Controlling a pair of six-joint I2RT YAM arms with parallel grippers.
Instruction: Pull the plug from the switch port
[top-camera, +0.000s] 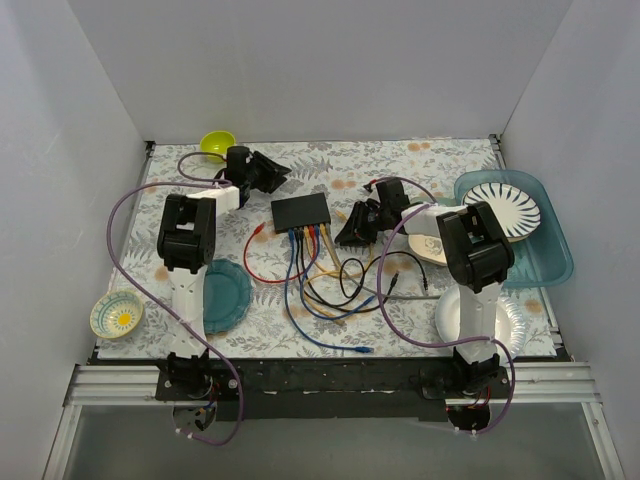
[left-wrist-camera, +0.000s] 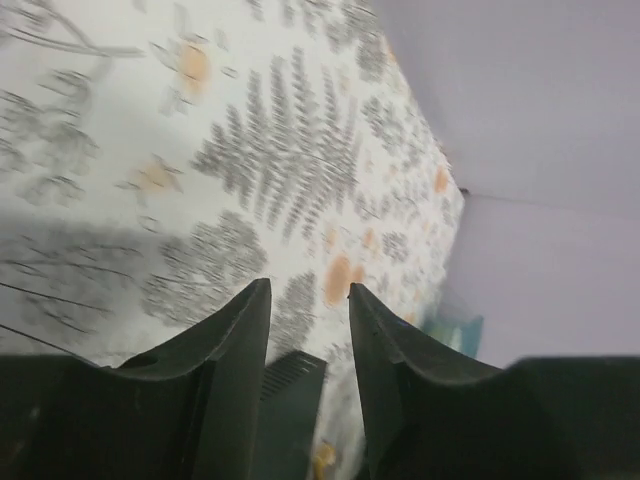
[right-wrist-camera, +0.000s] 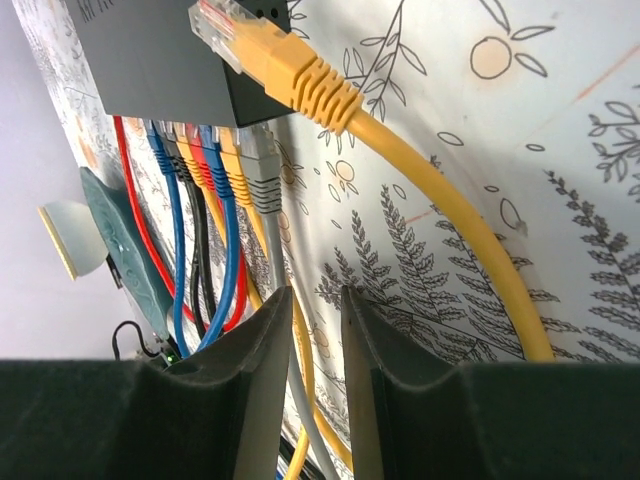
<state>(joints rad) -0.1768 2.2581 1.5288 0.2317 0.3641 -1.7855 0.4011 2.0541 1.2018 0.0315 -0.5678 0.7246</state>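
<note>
Only the top view shows the whole switch (top-camera: 301, 210), between the left gripper (left-wrist-camera: 309, 290) and the right gripper (right-wrist-camera: 315, 292), long axis left to right, its socket edge facing the near side. Both grippers have fingers apart and are empty. The right wrist view shows the yellow plug (right-wrist-camera: 240, 40), out of the switch.

Behind the switch (top-camera: 300, 210) the surface (top-camera: 400, 160) lies bare up to the back wall. The switch's near edge is crowded: plugged cables (right-wrist-camera: 205, 170) stand packed side by side, then spread into a tangle (top-camera: 330, 285) over the surface. A loose yellow plug (right-wrist-camera: 235, 35) lies at the switch's corner, its cable arcing across the way ahead of the right gripper (right-wrist-camera: 315, 292). The left gripper (left-wrist-camera: 308, 290) faces bare patterned surface. A teal plate (top-camera: 225, 295) bounds the tangle's left.
</note>
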